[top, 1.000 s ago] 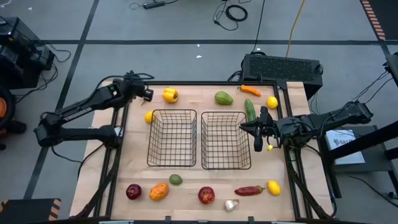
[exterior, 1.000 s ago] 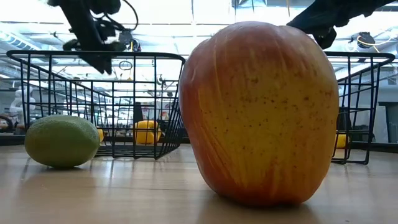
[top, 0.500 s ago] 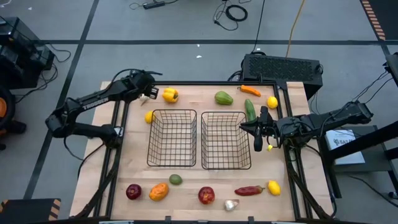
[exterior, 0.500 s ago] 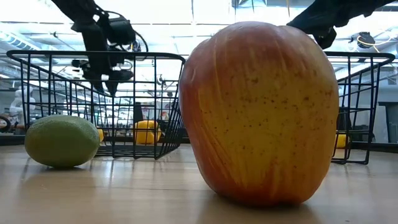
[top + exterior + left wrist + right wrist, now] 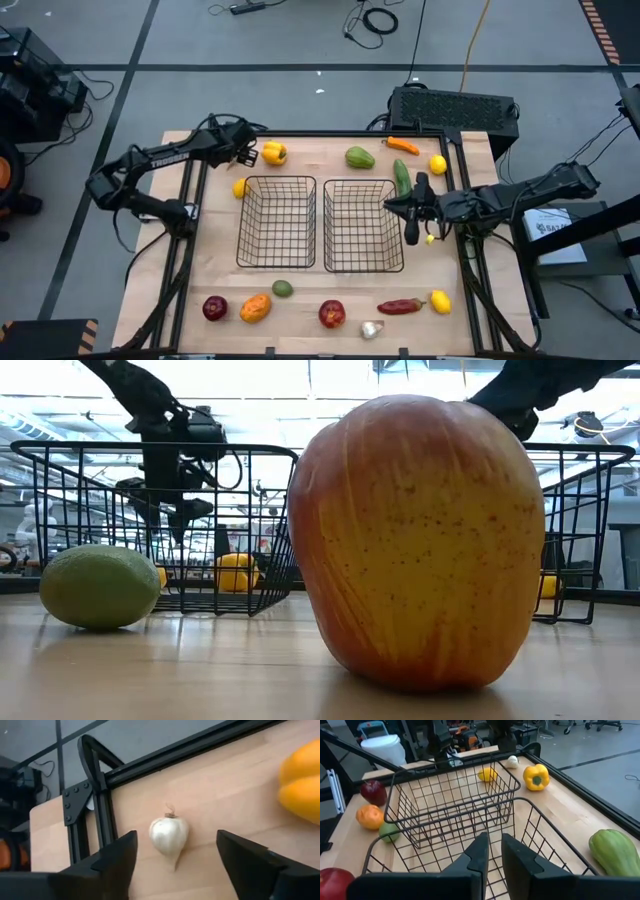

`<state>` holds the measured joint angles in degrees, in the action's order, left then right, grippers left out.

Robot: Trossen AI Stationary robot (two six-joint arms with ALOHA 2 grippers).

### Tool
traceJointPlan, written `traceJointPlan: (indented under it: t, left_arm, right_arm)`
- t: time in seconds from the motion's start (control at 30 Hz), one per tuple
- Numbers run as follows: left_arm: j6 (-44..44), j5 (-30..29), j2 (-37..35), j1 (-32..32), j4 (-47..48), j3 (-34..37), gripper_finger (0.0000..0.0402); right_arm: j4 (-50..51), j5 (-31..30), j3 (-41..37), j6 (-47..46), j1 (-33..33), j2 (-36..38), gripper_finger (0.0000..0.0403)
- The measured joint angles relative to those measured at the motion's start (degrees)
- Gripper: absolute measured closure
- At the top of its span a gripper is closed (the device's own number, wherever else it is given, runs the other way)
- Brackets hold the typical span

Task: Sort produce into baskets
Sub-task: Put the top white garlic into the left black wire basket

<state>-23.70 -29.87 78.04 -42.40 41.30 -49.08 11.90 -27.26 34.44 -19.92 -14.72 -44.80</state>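
The left gripper [image 5: 172, 857] hovers over the far left corner of the surface [image 5: 300, 285], fingers apart, either side of a white garlic bulb [image 5: 168, 834] lying loose beside a yellow pepper [image 5: 274, 152]. The right gripper [image 5: 414, 222] hangs by the right basket [image 5: 362, 226], fingers together, holding nothing. The left basket [image 5: 276, 221] is empty.

My worktop [image 5: 300, 285] is pale wood set in a black metal frame [image 5: 330, 133]. Behind its far edge sits a black perforated box [image 5: 455, 108] on the grey floor [image 5: 300, 40], where loose cables [image 5: 378, 18] lie. A white bucket [image 5: 384, 747] stands in the room beyond.
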Motion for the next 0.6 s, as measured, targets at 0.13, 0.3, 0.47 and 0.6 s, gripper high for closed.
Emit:
traceJointPlan:
  t: [0.13, 0.3, 0.47, 0.6]
  left_arm:
    - [0.0, -0.1, 2.4, -1.2, -0.1, 0.0, 0.0070]
    - [0.0, -0.1, 6.1, -2.2, -1.0, 0.0, 0.0057]
    - [-0.8, 0.0, 10.1, -3.3, -2.1, 0.0, 0.0056]
    - [-1.5, 0.3, 12.1, -3.7, -2.1, 0.0, 0.0056]
  right_arm:
    - [0.0, 0.0, 0.0, 0.0, 0.0, -1.5, 0.0359]
    - [0.0, 0.1, 0.0, 0.3, 0.0, -2.8, 0.0359]
    - [-0.1, 0.1, 0.0, 1.1, 0.0, -3.5, 0.0359]
    - [-0.1, 0.1, 0.0, 1.1, 0.0, -3.7, 0.0359]
